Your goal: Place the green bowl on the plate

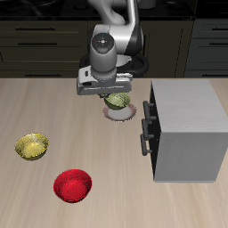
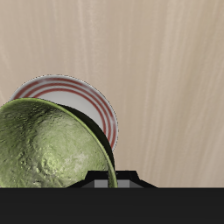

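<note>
The green bowl (image 1: 117, 101) hangs tilted under my gripper (image 1: 110, 93), just above the plate (image 1: 127, 113). In the wrist view the bowl (image 2: 48, 149) fills much of the frame, showing its pale mottled inside, and it covers part of the plate (image 2: 87, 98), whose white-grey centre and pinkish-red rim show behind it. The gripper is shut on the bowl's rim; its fingertips are hidden by the hand and the bowl. The bowl is off the table and I cannot tell if it touches the plate.
A grey cabinet box (image 1: 187, 129) with dark handles stands close beside the plate. A yellow bowl (image 1: 32, 146) and a red bowl (image 1: 72, 185) sit nearer the table's front edge, well away from the gripper.
</note>
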Tool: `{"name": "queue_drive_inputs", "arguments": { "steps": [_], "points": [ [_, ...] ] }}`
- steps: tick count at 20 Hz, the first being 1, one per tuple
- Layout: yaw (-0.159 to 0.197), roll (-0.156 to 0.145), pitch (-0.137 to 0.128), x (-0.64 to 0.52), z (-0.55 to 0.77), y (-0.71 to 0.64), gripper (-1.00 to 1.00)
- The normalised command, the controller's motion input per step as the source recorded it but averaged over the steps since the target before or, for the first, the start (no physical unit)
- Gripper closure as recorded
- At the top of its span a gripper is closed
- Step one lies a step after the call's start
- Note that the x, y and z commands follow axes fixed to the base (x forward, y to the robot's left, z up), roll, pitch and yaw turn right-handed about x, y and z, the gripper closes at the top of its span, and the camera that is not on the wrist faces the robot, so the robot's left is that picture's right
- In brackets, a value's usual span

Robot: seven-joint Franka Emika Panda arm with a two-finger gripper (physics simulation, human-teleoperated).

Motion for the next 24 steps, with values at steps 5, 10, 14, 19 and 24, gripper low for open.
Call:
{"name": "queue_drive_inputs", "arguments": {
  "steps": [5,10,14,19,24],
  "points": [
    [0.004,-0.002,0.008,0.07,-0.11,0.00,1.00],
    [0.018,0.022,-0.008,0.03,-0.04,0.12,1.00],
    [0.026,0.013,0.040,0.07,-0.20,0.15,1.00],
    [0.008,0.006,0.048,0.00,-0.11,0.04,1.00],
    [0.047,-0.023,0.004,-0.06,-0.05,0.00,-1.00]
  ]
}}
